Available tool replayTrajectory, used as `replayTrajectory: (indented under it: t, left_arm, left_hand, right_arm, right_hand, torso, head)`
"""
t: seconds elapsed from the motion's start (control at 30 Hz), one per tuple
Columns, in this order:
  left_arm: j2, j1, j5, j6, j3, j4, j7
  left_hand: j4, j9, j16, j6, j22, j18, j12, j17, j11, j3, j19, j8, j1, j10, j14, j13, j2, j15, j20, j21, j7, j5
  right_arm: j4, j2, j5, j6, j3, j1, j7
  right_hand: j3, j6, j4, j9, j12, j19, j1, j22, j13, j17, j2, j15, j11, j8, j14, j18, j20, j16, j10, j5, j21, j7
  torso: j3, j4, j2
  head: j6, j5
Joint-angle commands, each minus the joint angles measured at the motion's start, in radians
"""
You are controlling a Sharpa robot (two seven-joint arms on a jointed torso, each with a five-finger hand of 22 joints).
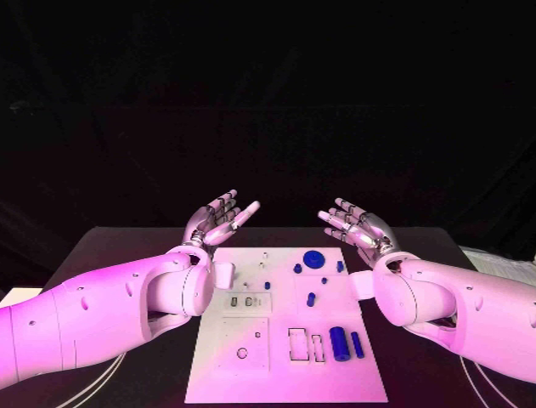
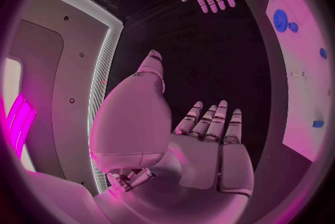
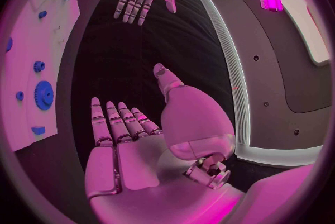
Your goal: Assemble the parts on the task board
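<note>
Left robot hand: the left robot hand (image 1: pixel 215 219) is raised above the far end of the task board, palm turned inward, fingers spread apart and straight, holding nothing.
Right robot hand: the right robot hand (image 1: pixel 357 225) mirrors it on the other side, fingers likewise splayed and empty; the two palms face each other with a gap between.
Task board: the task board (image 1: pixel 237 374) is a flat white rectangular plate lying lengthwise on the black tabletop (image 1: pixel 115 246), between the two forearms and nearer the robot than both hands.
Parts: blue pieces sit on the board's right half. A round toothed disc (image 1: pixel 313 258) lies at the far end, below and between the hands; small round knobs (image 1: pixel 298 268) lie near it. Two upright-lying blue cylinders (image 1: pixel 340 342) rest side by side toward the near right, well apart from either hand.
Board surface: smooth and matte, with rectangular outlined recesses (image 1: pixel 298 343) and a small hole (image 1: pixel 242 352).
Hand finish: metallic, segmented fingers on glossy white arms.
</note>
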Motion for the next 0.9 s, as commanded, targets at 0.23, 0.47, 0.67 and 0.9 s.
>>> replayTrajectory:
  t: [0.23, 0.47, 0.67, 0.9]
  left_arm:
    - [-0.026, 0.003, 0.012, 0.111, 0.0, -0.007, 0.037]
    - [-0.074, 0.008, 0.012, 0.146, 0.0, 0.017, 0.027]
    - [-0.12, 0.012, 0.009, 0.203, 0.001, 0.055, -0.002]
    - [-0.182, 0.017, -0.016, 0.251, 0.001, 0.134, -0.042]
  left_hand:
    - [0.005, 0.026, 0.117, 0.263, 0.078, 0.019, 0.062, 0.056, 0.027, 0.079, 0.418, 0.052, 0.065, 0.351, 0.451, 0.031, 0.121, 0.015, 0.015, 0.15, 0.132, -0.013]
    - [-0.019, 0.048, 0.198, 0.605, 0.119, 0.059, 0.133, 0.102, -0.041, 0.07, 0.779, 0.118, 0.086, 0.73, 0.74, 0.048, 0.172, -0.074, -0.03, 0.281, 0.087, -0.02]
    - [-0.034, 0.048, 0.222, 0.674, 0.119, 0.06, 0.138, 0.149, -0.07, 0.055, 0.879, 0.122, 0.097, 0.833, 0.857, 0.055, 0.185, -0.11, -0.067, 0.306, 0.068, -0.02]
    - [-0.053, 0.046, 0.277, 0.711, 0.131, 0.059, 0.124, 0.229, -0.097, 0.037, 0.985, 0.107, 0.109, 0.908, 0.979, 0.064, 0.185, -0.148, -0.106, 0.347, 0.047, -0.02]
  right_arm:
    - [-0.062, 0.003, -0.291, 0.102, 0.0, 0.015, -0.017]
    - [-0.095, 0.008, -0.469, 0.069, 0.004, 0.031, -0.024]
    - [-0.118, 0.009, -0.633, 0.103, 0.006, 0.052, -0.061]
    - [-0.123, 0.004, -0.933, 0.177, 0.012, 0.084, -0.137]
  right_hand:
    - [0.038, 0.504, -0.098, 0.051, 0.108, 0.456, 0.157, 0.047, 0.04, 0.038, 0.019, -0.028, -0.011, 0.096, 0.598, 0.122, 0.001, 0.104, 0.591, 0.001, 0.12, 0.116]
    - [0.106, 0.711, -0.129, 0.042, 0.077, 0.579, 0.151, 0.036, 0.029, 0.032, 0.005, -0.074, -0.055, 0.093, 0.753, 0.125, -0.043, 0.094, 0.745, -0.003, 0.149, 0.082]
    - [0.136, 0.755, -0.138, 0.042, 0.06, 0.668, 0.133, 0.044, 0.031, 0.042, -0.017, -0.105, -0.071, 0.081, 0.844, 0.124, -0.078, 0.101, 0.808, -0.006, 0.186, 0.068]
    - [0.144, 0.817, -0.156, 0.046, 0.058, 0.836, 0.145, 0.096, 0.035, 0.087, -0.045, -0.17, -0.111, 0.079, 1.034, 0.122, -0.153, 0.165, 0.906, -0.009, 0.305, 0.042]
  torso:
    - [-0.0027, -0.0031, 0.005]
    - [-0.0025, -0.0075, 0.025]
    - [0.0006, -0.0093, 0.044]
    - [0.0043, -0.0071, 0.094]
  head:
    - [-0.01, -0.002]
    - [-0.003, 0.0]
    - [0.003, 0.0]
    - [0.022, -0.002]
